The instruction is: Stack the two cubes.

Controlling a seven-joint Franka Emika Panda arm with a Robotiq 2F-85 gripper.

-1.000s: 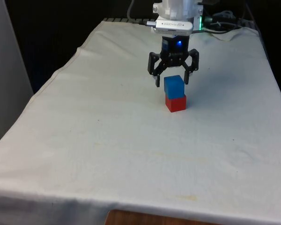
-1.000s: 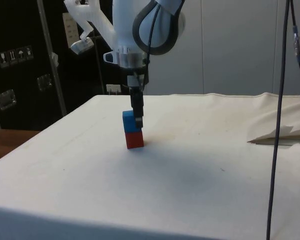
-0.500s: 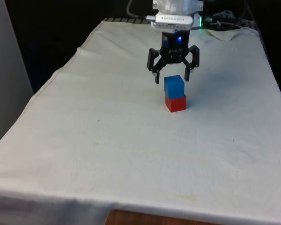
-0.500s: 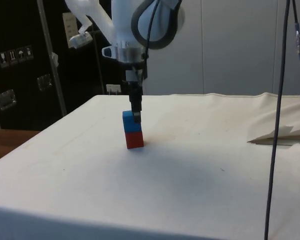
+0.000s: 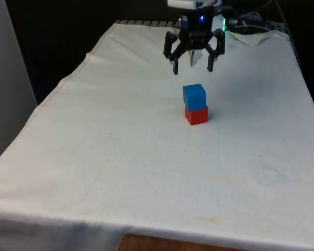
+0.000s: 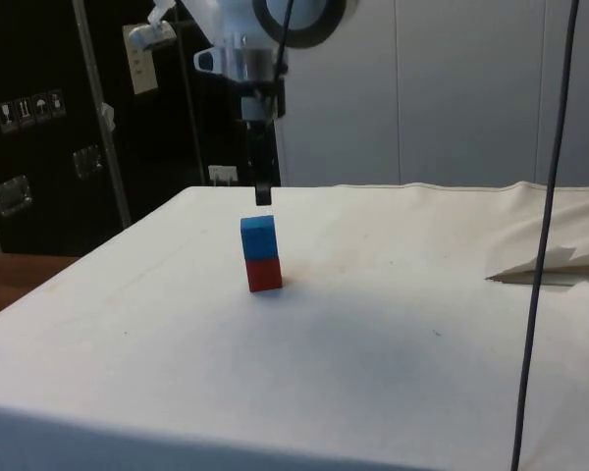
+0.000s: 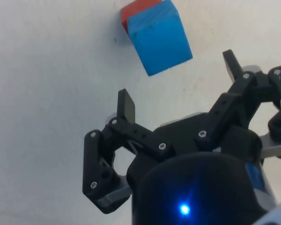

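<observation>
My fingers (image 5: 175, 65) are spread wide and empty, my gripper (image 5: 192, 67) having risen clear of the blue cube (image 5: 194, 97), which sits squarely on the red cube (image 5: 197, 115) right of the front view's centre on the white cloth (image 5: 120, 157), with no readable writing on either.

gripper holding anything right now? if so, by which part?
Nothing is held. The gripper is open and hangs above the stack, apart from it. The blue cube sits on the red cube on the white cloth.
</observation>
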